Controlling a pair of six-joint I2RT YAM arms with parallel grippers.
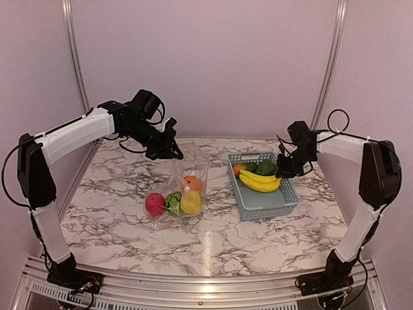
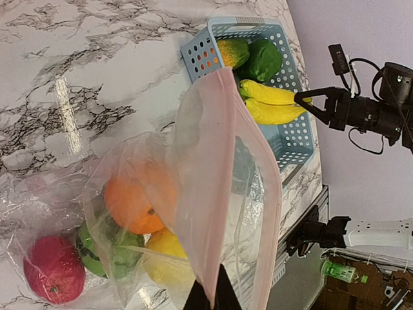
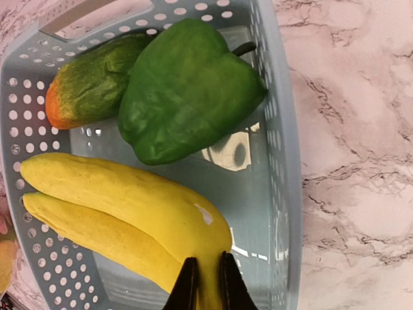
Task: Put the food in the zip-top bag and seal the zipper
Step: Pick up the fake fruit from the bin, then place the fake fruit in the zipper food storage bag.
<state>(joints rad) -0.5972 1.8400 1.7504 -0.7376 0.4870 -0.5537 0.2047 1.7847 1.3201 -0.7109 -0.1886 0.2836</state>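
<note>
My left gripper (image 2: 210,292) pinches the mouth edge of the clear crinkly plastic zip-top bag (image 2: 219,181), bottom centre. My right gripper (image 3: 205,284) clamps the yellow plastic banana (image 3: 122,206) in the grey-blue perforated basket (image 3: 284,161).

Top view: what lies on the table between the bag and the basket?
Nothing; bare marble tabletop separates bag and basket, clearest in the top view.

zip-top bag (image 1: 187,171): clear, crinkled, bottom resting on the table (image 1: 129,239), mouth edge raised and open. zipper (image 2: 213,161): pinkish strip, unsealed. inside, low: red apple (image 1: 155,203), striped green melon (image 1: 173,202), lemon (image 1: 191,202), with the orange (image 1: 191,183) on top. in the grey-blue basket (image 1: 274,205): yellow banana pair (image 1: 259,181), green pepper (image 1: 266,168), green-and-orange fruit (image 1: 244,168).
</note>
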